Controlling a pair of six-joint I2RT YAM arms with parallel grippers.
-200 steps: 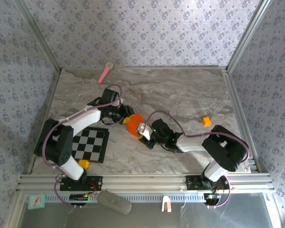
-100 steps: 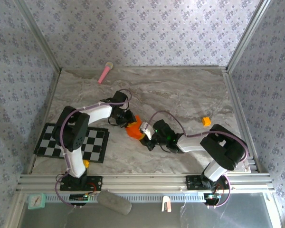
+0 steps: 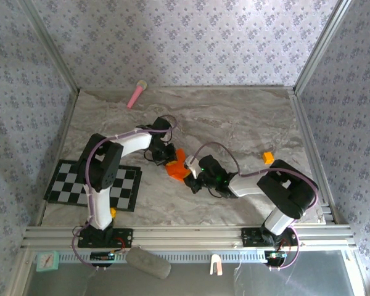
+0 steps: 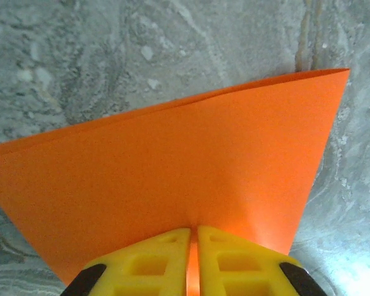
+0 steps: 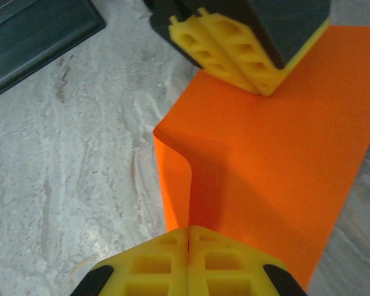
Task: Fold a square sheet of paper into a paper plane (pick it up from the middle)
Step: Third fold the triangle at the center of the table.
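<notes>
Left gripper [image 4: 193, 237] first: on the wrist cam its two yellow fingers [image 4: 149, 264] are squeezed nearly together, with just a thin sliver of orange in the seam, and it's pressing down on top of the paper sheet [image 4: 172, 166]. From there the sheet fans out away from the fingers as a broad orange wedge. The far edge looks doubled, like two layers lying on each other, so I'd call it folded over.

Right gripper [image 5: 189, 237]: the yellow fingers are closed tight, and the near edge of the paper curls up into the line where they meet. There's a soft bend in the sheet right in front of them. On that same cam I see the left one pressing on top of the opposite side of the sheet, so the two are facing each other with the orange between them.

From the overhead cam, the paper sits around the middle of the marble table [image 3: 234, 117], a bit left of centre, with both arms reaching in to it. I can't tell whether it's resting on the surface or slightly off it. The checkered mat [image 3: 123, 185] lies near the paper on the left side of the table. A pink stick [image 3: 136, 94] is way back by the far wall, and a small orange block [image 3: 268, 157] is well off to the right.
</notes>
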